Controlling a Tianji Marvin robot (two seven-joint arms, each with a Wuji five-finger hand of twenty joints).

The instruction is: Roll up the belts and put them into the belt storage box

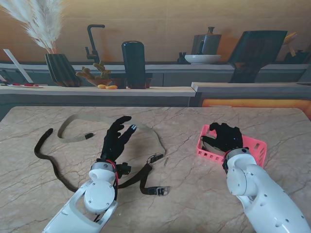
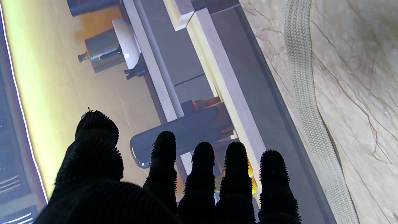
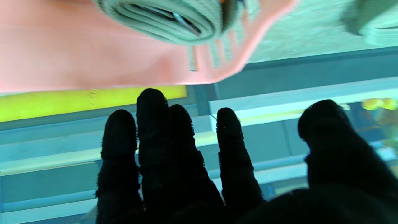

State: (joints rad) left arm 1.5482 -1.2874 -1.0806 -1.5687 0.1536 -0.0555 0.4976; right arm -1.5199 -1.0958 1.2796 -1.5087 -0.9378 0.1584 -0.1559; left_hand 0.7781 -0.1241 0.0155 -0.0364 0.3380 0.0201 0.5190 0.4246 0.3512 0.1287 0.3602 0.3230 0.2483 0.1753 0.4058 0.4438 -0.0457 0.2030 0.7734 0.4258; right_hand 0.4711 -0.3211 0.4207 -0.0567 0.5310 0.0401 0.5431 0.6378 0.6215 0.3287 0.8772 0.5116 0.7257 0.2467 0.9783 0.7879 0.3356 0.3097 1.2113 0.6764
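Note:
A beige woven belt lies unrolled in a loop on the marble table, and the left wrist view shows it as a long strip. A dark belt snakes nearer to me, its buckle at the right end. My left hand hovers open between the two belts, fingers stretched out and holding nothing. The pink storage box stands on the right. My right hand is open over it. Inside the box lies a rolled belt.
The table's far edge meets a grey counter ledge carrying a vase, a dark cylinder and small ornaments. The buckle ends of the belts lie on the marble between my two arms.

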